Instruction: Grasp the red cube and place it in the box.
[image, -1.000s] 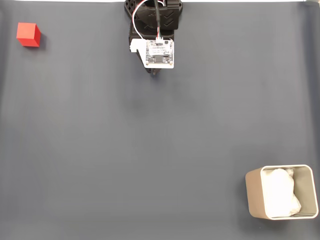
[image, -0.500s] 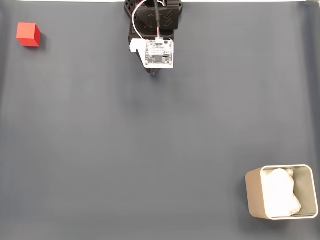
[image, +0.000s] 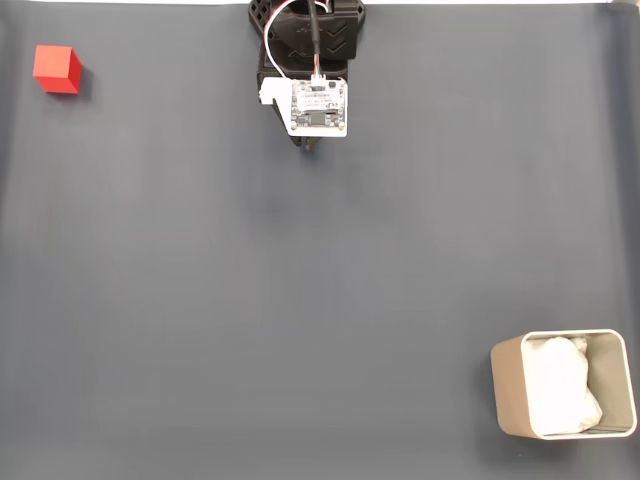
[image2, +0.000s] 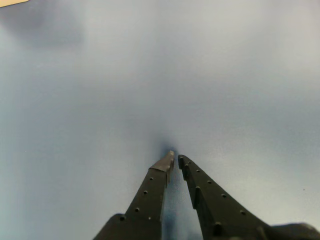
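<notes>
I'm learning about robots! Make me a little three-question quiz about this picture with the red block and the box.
1. True or false: the red cube already lies inside the box.
2. In the fixed view, which corner holds the box? A) top left B) bottom right C) top right
3. Fill in: in the wrist view the pincer has its tips nearly together and holds ____.

Key:
1. False. The cube sits on the dark mat at the top left, far from the box.
2. B. Only white padding lies inside it.
3. Nothing. Only bare mat lies under the tips.
</notes>
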